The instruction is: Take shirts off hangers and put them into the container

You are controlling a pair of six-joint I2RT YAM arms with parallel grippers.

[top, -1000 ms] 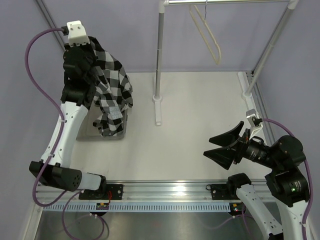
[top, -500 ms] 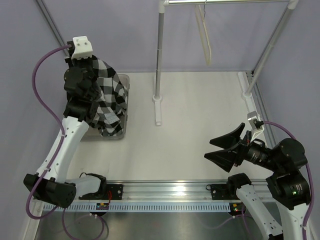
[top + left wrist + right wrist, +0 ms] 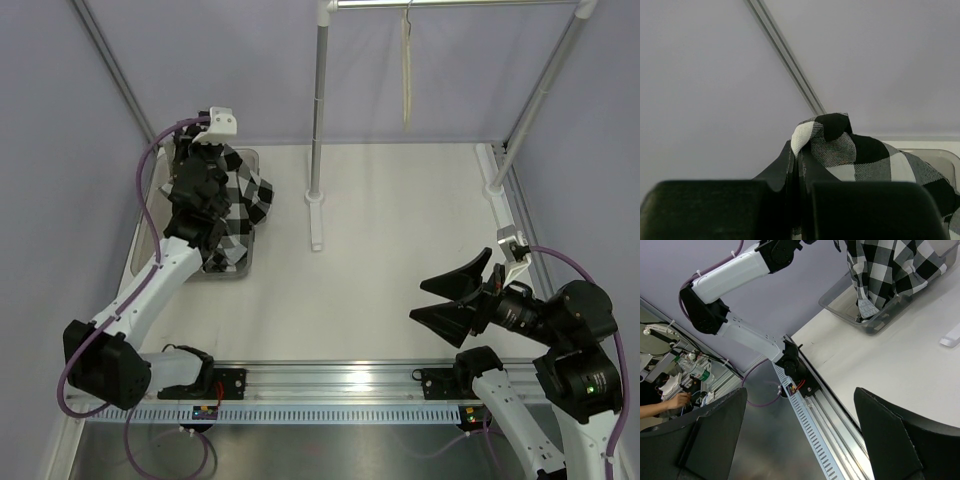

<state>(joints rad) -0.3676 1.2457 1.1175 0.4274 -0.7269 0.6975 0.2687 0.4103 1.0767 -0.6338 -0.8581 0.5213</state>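
Observation:
The black-and-white checked shirt (image 3: 243, 207) hangs bunched from my left gripper (image 3: 797, 150), which is shut on a fold of it; the cloth (image 3: 860, 150) sticks out just past the fingertips. The shirt's lower part lies in the translucent grey container (image 3: 227, 277) at the table's left; its rim (image 3: 942, 159) shows below the cloth. The right wrist view also shows the shirt (image 3: 885, 265) draping into the container (image 3: 875, 324). A bare cream hanger (image 3: 407, 70) hangs edge-on from the rail. My right gripper (image 3: 452, 296) is open and empty near the front right.
A metal clothes rack stands at the back: top rail (image 3: 460, 4), a middle post (image 3: 318, 100) with a white foot (image 3: 316, 215), and a slanted right post (image 3: 540, 95). An aluminium base rail (image 3: 330, 380) runs along the front edge.
My left arm has come down and rightward with the shirt, lowering it into the container. The empty hanger has swung round to edge-on. The right arm has barely moved.

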